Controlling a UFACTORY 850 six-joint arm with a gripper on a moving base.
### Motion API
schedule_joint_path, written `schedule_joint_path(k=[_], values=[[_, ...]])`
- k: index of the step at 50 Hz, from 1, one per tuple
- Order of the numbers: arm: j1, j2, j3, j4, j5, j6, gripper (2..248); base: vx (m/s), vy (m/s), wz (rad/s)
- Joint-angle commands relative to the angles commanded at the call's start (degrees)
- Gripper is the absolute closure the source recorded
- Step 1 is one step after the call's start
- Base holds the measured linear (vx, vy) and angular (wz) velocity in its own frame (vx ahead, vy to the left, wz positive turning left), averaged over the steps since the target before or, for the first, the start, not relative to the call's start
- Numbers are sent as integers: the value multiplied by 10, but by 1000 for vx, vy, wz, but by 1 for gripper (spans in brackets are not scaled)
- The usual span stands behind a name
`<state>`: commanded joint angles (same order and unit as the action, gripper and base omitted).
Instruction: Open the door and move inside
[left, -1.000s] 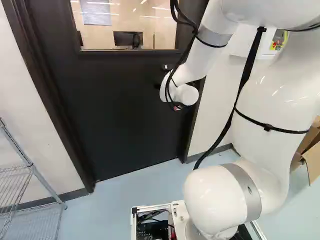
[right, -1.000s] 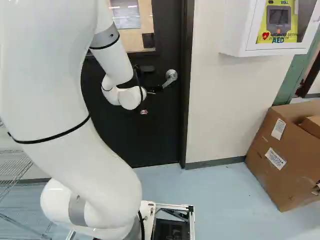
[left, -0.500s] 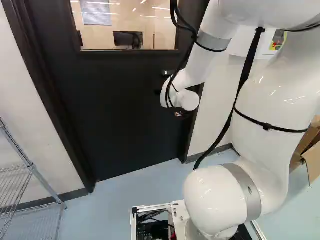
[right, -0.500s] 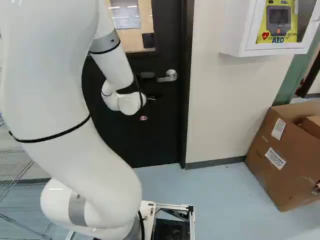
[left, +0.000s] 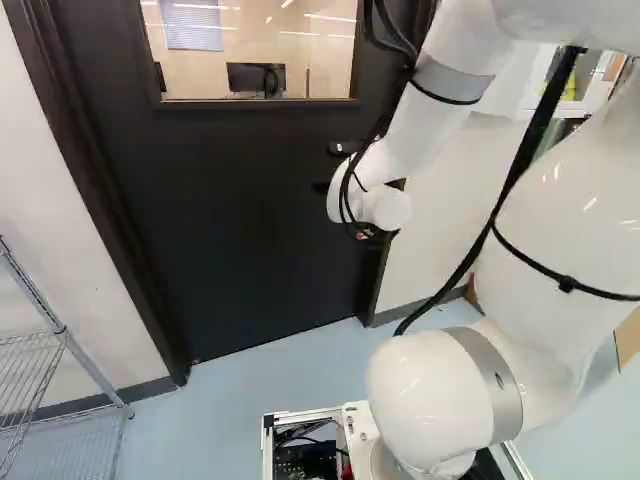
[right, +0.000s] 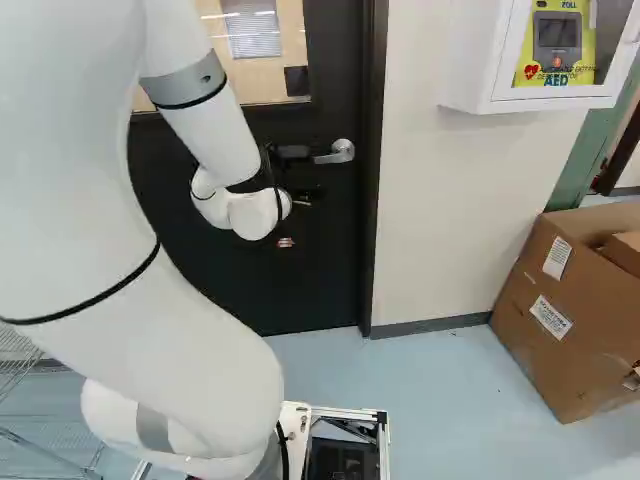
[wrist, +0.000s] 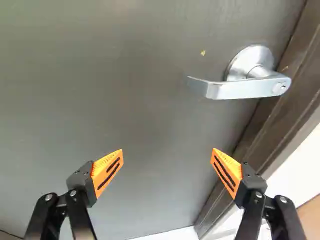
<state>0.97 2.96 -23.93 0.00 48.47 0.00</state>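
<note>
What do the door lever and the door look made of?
The lever looks like satin metal: silvery grey with soft highlights. The door looks painted: dark, even, with a dull sheen; whether steel or wood lies beneath, I can't tell.

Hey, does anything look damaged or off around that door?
Just one small thing: a yellowish fleck on the door near the lever handle, maybe chipped paint or dirt. Otherwise nothing stands out; the door looks shut and the lever level.
</note>
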Motion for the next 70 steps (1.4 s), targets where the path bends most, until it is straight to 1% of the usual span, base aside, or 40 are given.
schedule_joint_path(k=[11,38,70], values=[[-7,26,10,0,0,0,3,0,0,0],[-8,62,6,0,0,0,3,0,0,0],[-20,63,-35,0,0,0,3,0,0,0]])
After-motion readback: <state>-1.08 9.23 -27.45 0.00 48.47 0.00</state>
